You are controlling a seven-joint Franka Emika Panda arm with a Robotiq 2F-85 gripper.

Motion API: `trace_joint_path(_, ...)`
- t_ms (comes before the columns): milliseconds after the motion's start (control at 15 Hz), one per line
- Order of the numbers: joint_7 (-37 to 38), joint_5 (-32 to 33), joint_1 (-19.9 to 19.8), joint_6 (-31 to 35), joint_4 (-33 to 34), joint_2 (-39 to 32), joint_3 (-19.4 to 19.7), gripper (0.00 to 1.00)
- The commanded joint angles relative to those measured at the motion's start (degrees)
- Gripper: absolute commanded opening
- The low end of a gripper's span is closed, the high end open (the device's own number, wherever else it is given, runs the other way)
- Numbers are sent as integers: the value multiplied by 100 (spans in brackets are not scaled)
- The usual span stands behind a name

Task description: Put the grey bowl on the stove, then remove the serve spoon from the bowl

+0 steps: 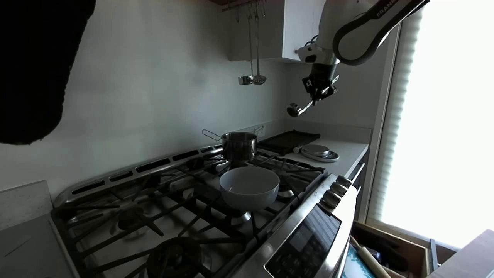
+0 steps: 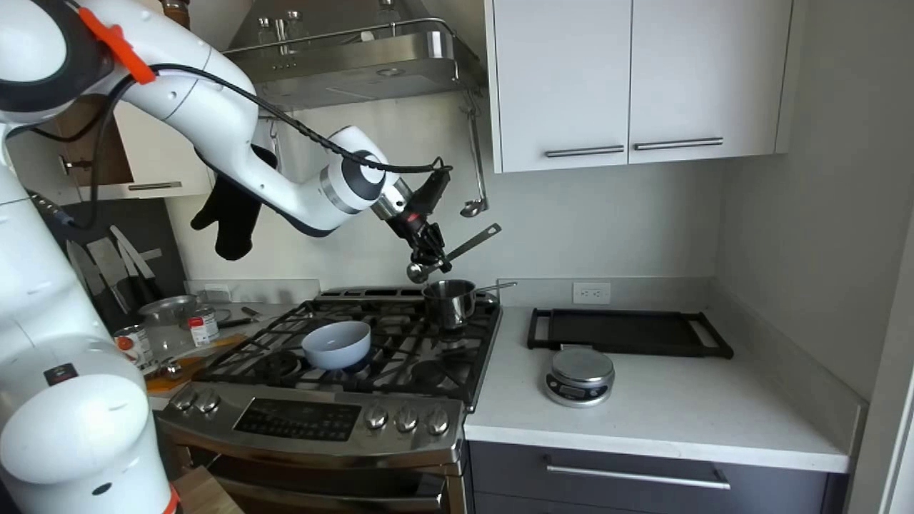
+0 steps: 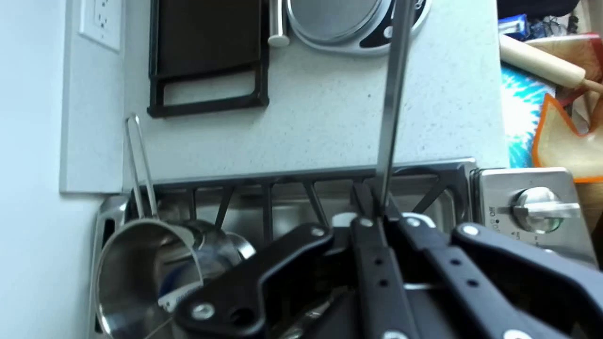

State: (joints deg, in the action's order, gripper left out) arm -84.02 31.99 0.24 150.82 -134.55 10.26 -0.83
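The grey bowl [image 1: 250, 197] sits upright on the grates of the stove [image 2: 307, 446]; it also shows in an exterior view [image 2: 335, 350]. It is out of sight in the wrist view. My gripper [image 1: 317, 94] is up in the air, well above the stove and apart from the bowl. It also shows in an exterior view [image 2: 435, 265]. In the wrist view the fingertips [image 3: 377, 205] are shut on the handle of the serve spoon [image 3: 395, 94]. The spoon's round head [image 1: 293, 110] hangs tilted on one side, its handle [image 2: 473, 241] on the other.
A steel pot [image 2: 451, 307] with a wire handle stands at the back of the stove. A kitchen scale [image 2: 580, 375] and a black tray [image 2: 621, 332] lie on the counter. Ladles [image 1: 257, 79] hang near the wall. A drawer [image 1: 386, 253] is open below.
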Motion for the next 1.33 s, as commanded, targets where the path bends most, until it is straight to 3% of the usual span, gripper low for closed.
trace_joint_path(0,-436,-720,-23,501,-487,37,446,1)
trace_joint_path(67,-145,-326,-78,219,-199,3,267,4)
trace_joint_path(467,-328,-633,-68,403,-403,-34,385,1)
trace_joint_path(667,1250,1085,-794,1601,-150,-588,331,1)
trace_joint_path(867,2623,2218,-1433,2153,393,-1144,409,1)
trace_joint_path(1133,4320,2848,-1409,1862,775,-1787,587,1)
trace_joint_path(1267,4765,2798,-1292,1653,758,-2107,548,1)
